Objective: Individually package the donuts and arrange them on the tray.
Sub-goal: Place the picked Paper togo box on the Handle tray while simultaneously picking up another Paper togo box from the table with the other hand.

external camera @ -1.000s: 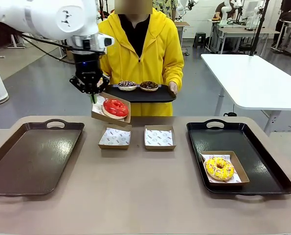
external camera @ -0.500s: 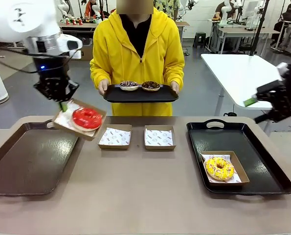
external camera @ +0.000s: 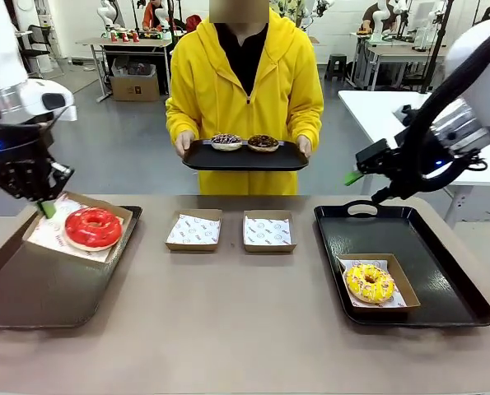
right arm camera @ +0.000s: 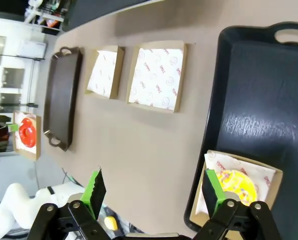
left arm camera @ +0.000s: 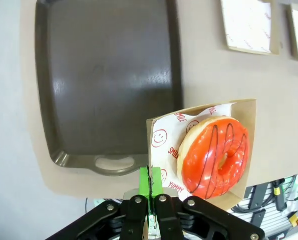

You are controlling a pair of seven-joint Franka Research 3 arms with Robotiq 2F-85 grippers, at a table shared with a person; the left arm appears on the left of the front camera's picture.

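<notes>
Since half a second ago the left arm has swung further to the robot's left, carrying its box over the far end of the left tray (external camera: 30,288). The right arm has reached in above the far rim of the right tray (external camera: 446,280).

Left gripper (external camera: 44,207) points down, pads pinched shut on the edge of a paper-lined cardboard box (external camera: 96,202). Box hangs tilted; contact with the tray not resolvable. Red donut (external camera: 93,227) lies in it.

Right gripper (external camera: 361,171) is held aloft, fingers aimed toward picture left; in the right wrist view its jaws stand wide apart with nothing between them.

Tan table (external camera: 245,346): two empty lined boxes (external camera: 193,230) side by side mid-table. Yellow sprinkled donut (external camera: 370,282) sits boxed on the near part of the right tray.

Person in yellow hoodie (external camera: 290,90) stands at the far side, both hands holding a black tray (external camera: 245,159). On it are a sprinkled dark donut (external camera: 226,141) and a chocolate-glazed donut (external camera: 263,141).

Room behind: white table (external camera: 426,132), grey floor.
</notes>
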